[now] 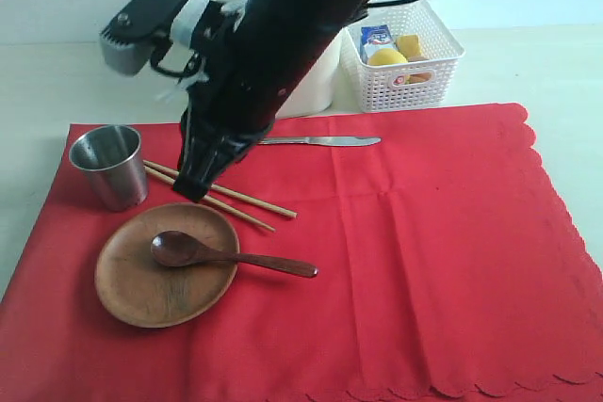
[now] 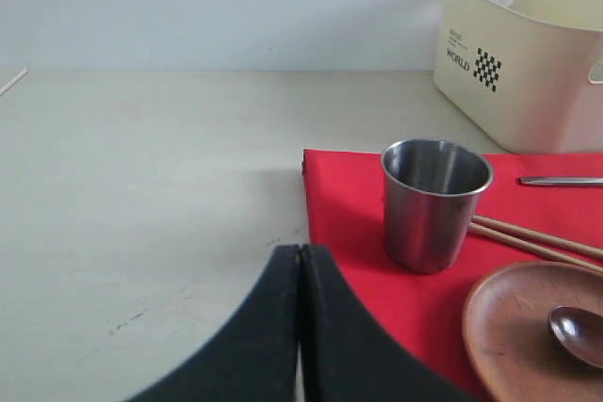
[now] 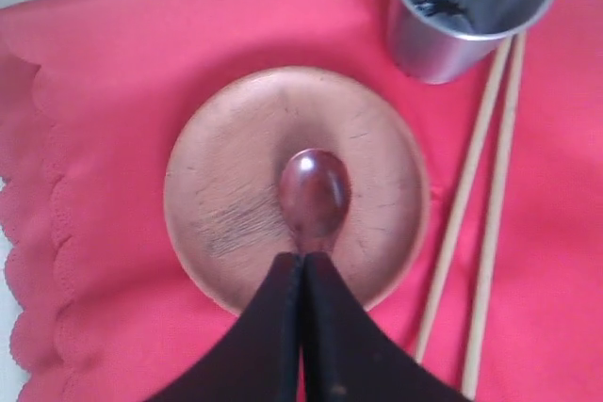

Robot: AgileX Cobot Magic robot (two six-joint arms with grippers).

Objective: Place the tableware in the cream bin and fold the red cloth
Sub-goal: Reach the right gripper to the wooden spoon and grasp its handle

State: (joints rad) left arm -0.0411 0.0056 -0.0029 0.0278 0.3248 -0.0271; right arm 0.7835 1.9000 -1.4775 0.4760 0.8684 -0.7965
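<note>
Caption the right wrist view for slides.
Shut right gripper near spoon on wooden plate; chopsticks and cup alongside, all on red cloth.

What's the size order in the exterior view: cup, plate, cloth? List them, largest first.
1. cloth, by far the largest
2. plate
3. cup, plainly smaller than the plate next to it

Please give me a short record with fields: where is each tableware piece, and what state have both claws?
on red cloth: steel cup, chopsticks, wooden plate, table knife
on wooden plate: wooden spoon
cream bin: beyond the cloth's far edge
left claw: shut, holding nothing
right claw: shut, holding nothing, above the wooden spoon
</note>
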